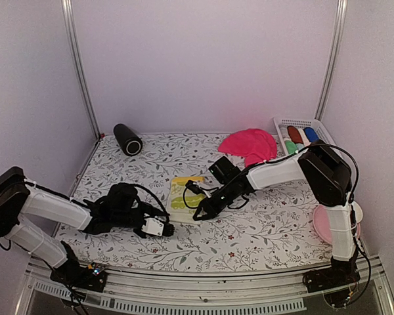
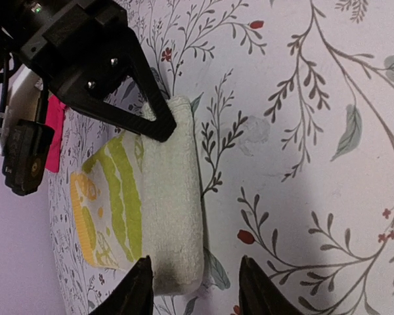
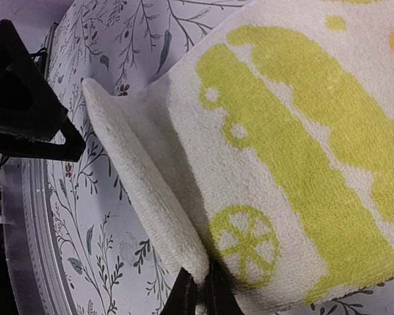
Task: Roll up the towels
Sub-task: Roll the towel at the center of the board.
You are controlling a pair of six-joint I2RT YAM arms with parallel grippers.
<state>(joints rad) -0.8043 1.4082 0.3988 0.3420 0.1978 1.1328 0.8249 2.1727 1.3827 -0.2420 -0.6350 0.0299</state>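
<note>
A pale towel (image 1: 182, 190) with yellow-green print lies flat in the middle of the table, its near edge folded up into a thick lip. My right gripper (image 1: 198, 214) is shut on that folded edge; in the right wrist view the gripper (image 3: 200, 285) pinches the lip of the towel (image 3: 282, 131). My left gripper (image 1: 169, 228) is open and empty, just near-left of the towel. In the left wrist view the gripper (image 2: 196, 262) has the end of the towel's fold (image 2: 171, 197) next to its left finger. A hot pink towel (image 1: 249, 144) lies crumpled at the back right.
A white basket (image 1: 284, 123) at the back right holds red, blue and green rolls. A black cylinder (image 1: 127, 138) lies at the back left. A pink plate (image 1: 325, 228) sits at the right edge behind the right arm's base. Walls close in on three sides.
</note>
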